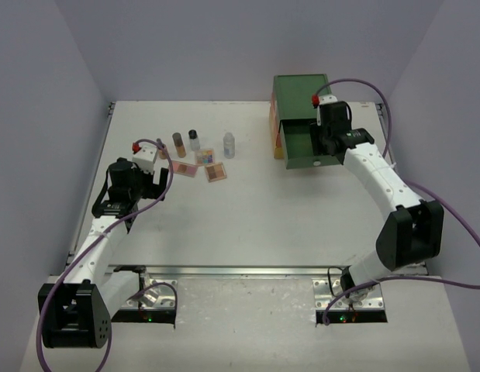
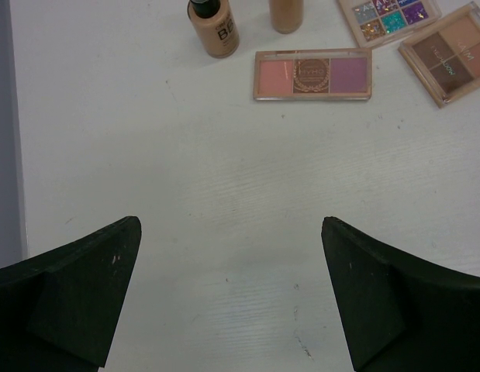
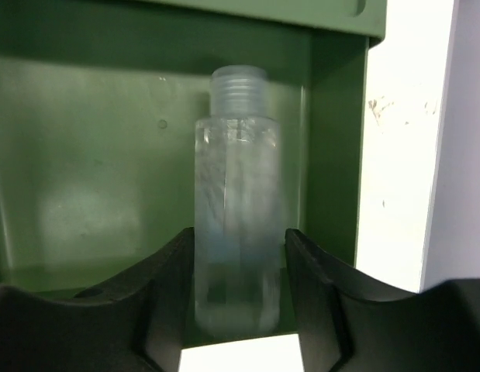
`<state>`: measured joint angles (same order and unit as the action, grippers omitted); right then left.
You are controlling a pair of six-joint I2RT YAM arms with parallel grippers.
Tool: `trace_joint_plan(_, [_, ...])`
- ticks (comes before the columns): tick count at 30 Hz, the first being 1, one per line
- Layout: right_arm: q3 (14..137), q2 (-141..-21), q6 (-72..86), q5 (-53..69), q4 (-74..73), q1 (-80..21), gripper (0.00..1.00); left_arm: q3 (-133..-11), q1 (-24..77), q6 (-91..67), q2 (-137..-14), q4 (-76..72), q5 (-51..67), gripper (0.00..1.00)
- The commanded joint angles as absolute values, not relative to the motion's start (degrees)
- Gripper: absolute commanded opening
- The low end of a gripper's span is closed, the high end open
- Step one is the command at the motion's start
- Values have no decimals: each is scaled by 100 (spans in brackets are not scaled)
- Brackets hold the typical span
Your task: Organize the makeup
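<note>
Right gripper (image 3: 240, 236) is bracketing a clear, ribbed-capped bottle (image 3: 238, 178) inside the green drawer (image 3: 92, 155), grip unclear; left gripper (image 2: 230, 225) is gaping wide.

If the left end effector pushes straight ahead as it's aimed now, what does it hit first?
Probably the pink-and-purple palette, past bare table; the tilt is unclear, so the table may come first.

One clear bottle (image 3: 238, 225) with a ribbed cap is tilted inside the green drawer (image 3: 92, 155), near its right wall. On the counter (image 1: 263, 225) stand a tan foundation bottle (image 2: 212, 29) with a dark cap, another dark-capped bottle (image 1: 194, 139) just beside it, and a pale-capped clear bottle (image 1: 229, 145) further right. Near them lie flat a pink-and-purple palette (image 2: 312, 74), a glitter palette (image 2: 388, 17) and a brown palette (image 2: 453, 56).
</note>
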<state>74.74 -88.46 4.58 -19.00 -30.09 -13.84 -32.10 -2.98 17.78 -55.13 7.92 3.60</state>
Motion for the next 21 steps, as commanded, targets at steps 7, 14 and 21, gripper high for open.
trace_joint_plan(7, [7973,-8859,484,-1823,-3000,-1362,58,-3372,-308,1831,-5458,589,378,100])
trace_joint_plan(14, [8730,-8719,261,-1064,-3224,-1370,64,-3418,-308,1894,-5598,545,274,100])
trace_joint_plan(21, [8604,-7863,237,-214,-2368,-1823,70,-3338,-316,1898,-5654,400,138,100])
